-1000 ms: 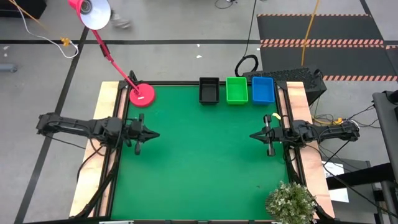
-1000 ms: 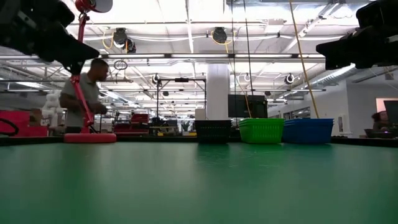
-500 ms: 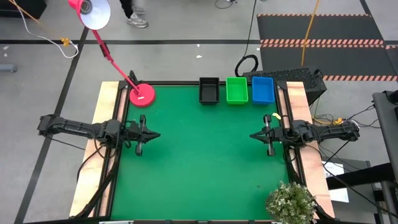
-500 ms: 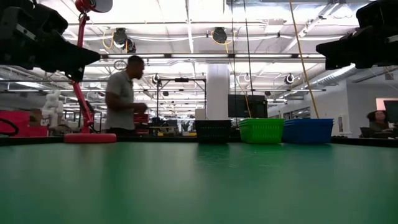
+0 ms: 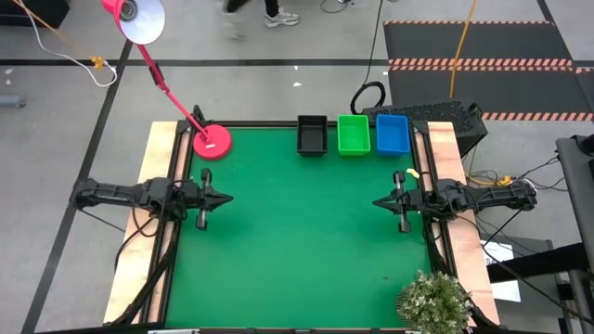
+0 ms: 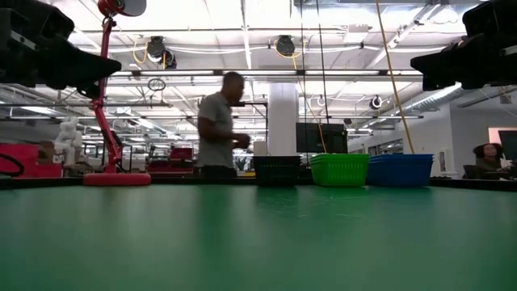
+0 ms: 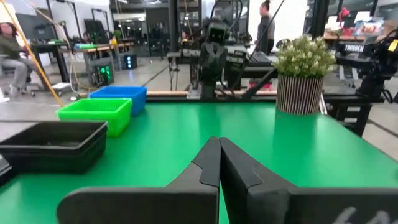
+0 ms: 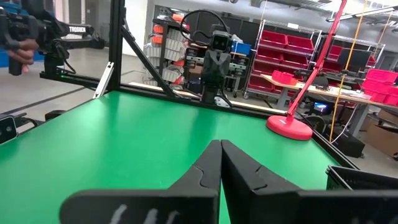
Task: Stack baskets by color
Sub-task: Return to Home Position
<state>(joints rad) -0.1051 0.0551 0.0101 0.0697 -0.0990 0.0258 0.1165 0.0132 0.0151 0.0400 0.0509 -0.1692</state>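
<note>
The left gripper [image 5: 229, 198] has drawn back a little toward its own side of the table since a second ago, and its arm is folded closer in. Its fingers [image 7: 205, 168] are clenched together on nothing. The right gripper [image 5: 376, 202] has not moved; it faces the left one across the bare green table [image 5: 297, 250], also clenched and empty. The baskets stand well apart from both grippers, side by side in one row: the black baskets [image 5: 312, 135] nearest to the left gripper, then the green baskets [image 5: 354, 134], then the blue baskets [image 5: 392, 134] nearest to the right gripper. I judge the sorting finished, one pile for each colour, and only the left arm's retreat to rest remains
</note>
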